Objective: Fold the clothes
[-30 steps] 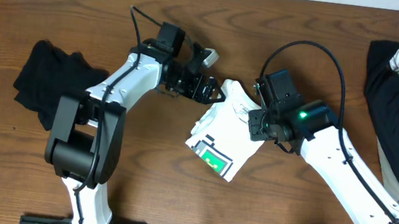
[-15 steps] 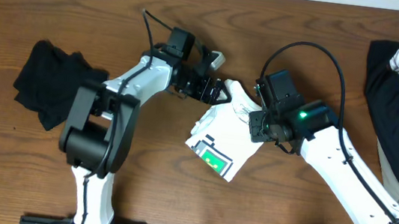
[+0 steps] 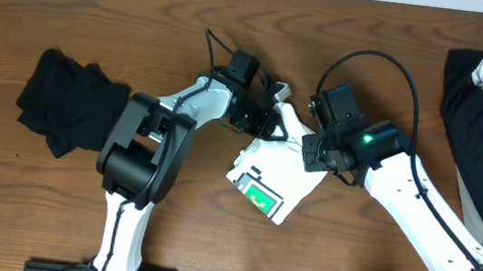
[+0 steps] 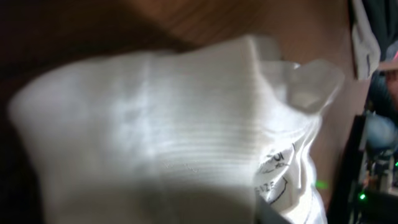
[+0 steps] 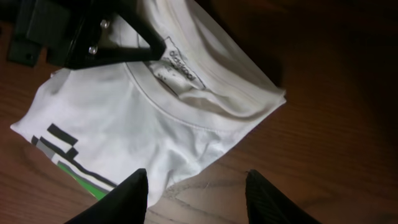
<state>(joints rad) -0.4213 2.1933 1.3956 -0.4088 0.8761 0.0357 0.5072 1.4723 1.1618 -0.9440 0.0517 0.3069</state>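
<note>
At the centre of the table [image 3: 32, 212], the left gripper [image 3: 266, 120] sits at the collar [image 5: 205, 93] of the folded white T-shirt [image 3: 286, 163], its grip impossible to judge; the right gripper [image 5: 199, 199] hovers parted, empty. A tug on one collar layer could drag the fold apart. Long axis runs near-to-far, collar far, print [image 3: 260, 192] near

Both arms: white shells, black joints. Left arm [image 3: 181, 106]: bulky black elbow housing [image 3: 135, 149], thin black cable [image 3: 211, 45]. Right arm [image 3: 416, 206]: green light [image 3: 368, 139], long looping black cable [image 3: 387, 59]. Jaws matte black; silver screws [image 5: 103, 23].
</note>
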